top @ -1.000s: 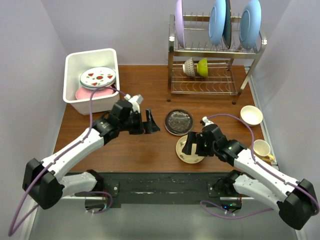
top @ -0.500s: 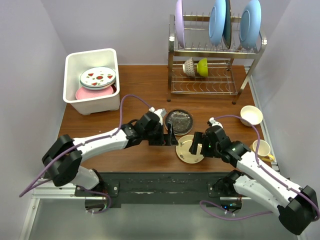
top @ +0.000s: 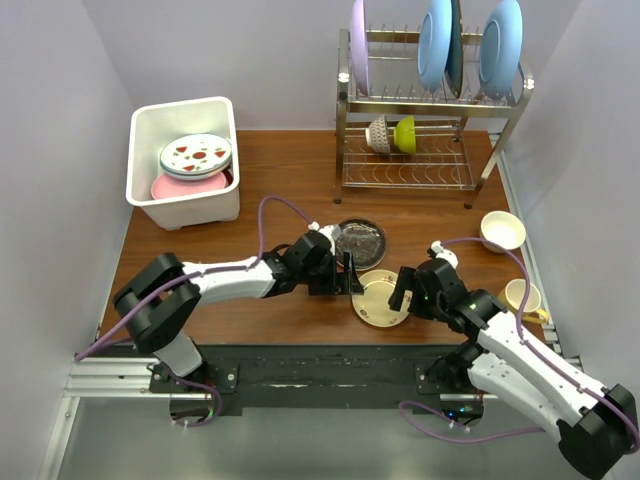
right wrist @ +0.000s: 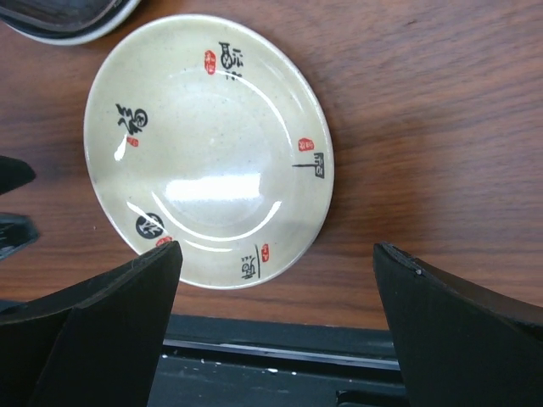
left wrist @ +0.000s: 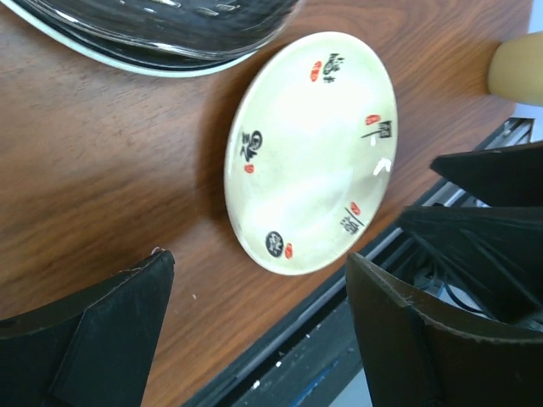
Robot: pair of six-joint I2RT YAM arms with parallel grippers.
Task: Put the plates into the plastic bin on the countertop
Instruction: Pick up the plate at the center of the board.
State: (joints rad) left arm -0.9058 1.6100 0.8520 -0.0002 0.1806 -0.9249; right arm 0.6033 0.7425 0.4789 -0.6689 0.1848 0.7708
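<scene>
The small yellowish plate, printed with black and red characters, lies flat on the countertop near the front edge. My left gripper is open at its left side, and the plate sits just beyond the fingertips. My right gripper is open at its right side, holding nothing. The dark glass plate lies just behind. In the white plastic bin, the fruit-motif plate rests on a pink plate.
A steel wire rack at the back right holds light-blue and lilac plates and two small bowls. A cream bowl and a mug stand at the right edge. The black rail runs just below the small plate.
My left arm has swung right, from near the bin to the small plate's left side, its jaws narrowing slightly. My right gripper has drawn back a little to the right.
</scene>
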